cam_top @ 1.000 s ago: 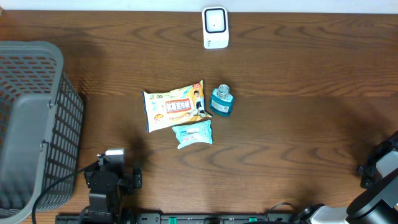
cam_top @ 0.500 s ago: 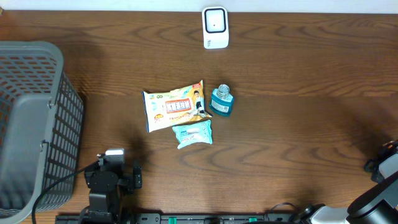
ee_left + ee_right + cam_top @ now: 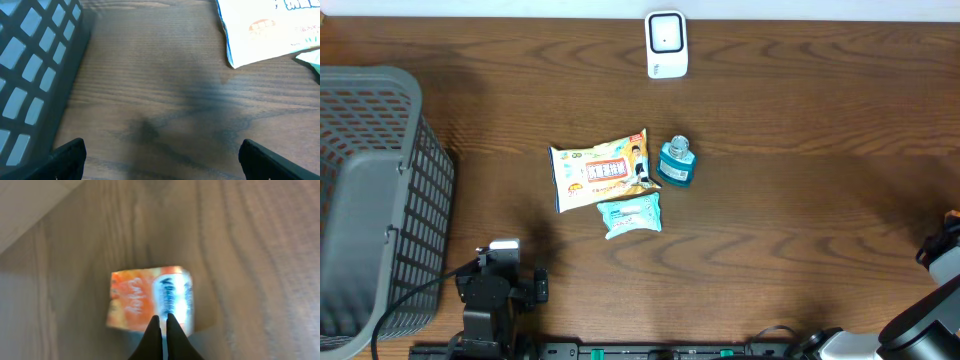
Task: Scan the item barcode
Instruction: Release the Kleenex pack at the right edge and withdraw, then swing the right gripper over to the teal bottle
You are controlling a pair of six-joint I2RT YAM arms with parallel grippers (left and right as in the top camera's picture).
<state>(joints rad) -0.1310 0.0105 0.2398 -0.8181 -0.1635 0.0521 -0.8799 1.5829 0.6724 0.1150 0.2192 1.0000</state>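
the right arm [image 3: 925,318] has shut, empty jaws. the orange box [image 3: 145,305] lies sideways just past their tips. the left arm [image 3: 485,295] has wide open jaws.

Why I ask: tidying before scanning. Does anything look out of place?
An orange box lies ahead of the shut right fingers, blurred, on paler wood; it is missing from the overhead view, away from the snack packet.

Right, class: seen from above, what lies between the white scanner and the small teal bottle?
Nothing. In the overhead view, the wooden table between the white scanner and the teal bottle is bare.
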